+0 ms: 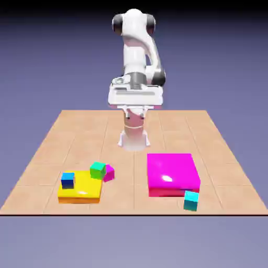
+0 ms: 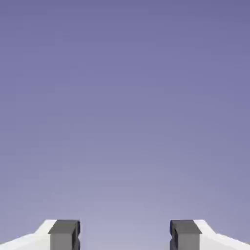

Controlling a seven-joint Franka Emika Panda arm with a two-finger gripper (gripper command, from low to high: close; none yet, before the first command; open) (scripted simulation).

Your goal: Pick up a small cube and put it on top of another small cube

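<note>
The small magenta-purple cube (image 1: 109,172) lies at the exterior view's lower left, close against the right side of the small bright green cube (image 1: 97,169). The green cube is at the far right corner of a flat yellow slab (image 1: 81,191); whether it rests on the slab I cannot tell. My gripper (image 1: 135,111) hangs high over the far middle of the table, well away from both cubes. In the hand view the gripper (image 2: 125,237) is open, its fingertips (image 2: 64,234) wide apart with only the backdrop between them. Neither cube shows in the hand view.
A small blue cube (image 1: 67,180) sits on the yellow slab's left part. A big flat magenta slab (image 1: 172,174) lies right of the middle, with a small teal cube (image 1: 191,201) at its near right corner by the table's (image 1: 63,136) front edge.
</note>
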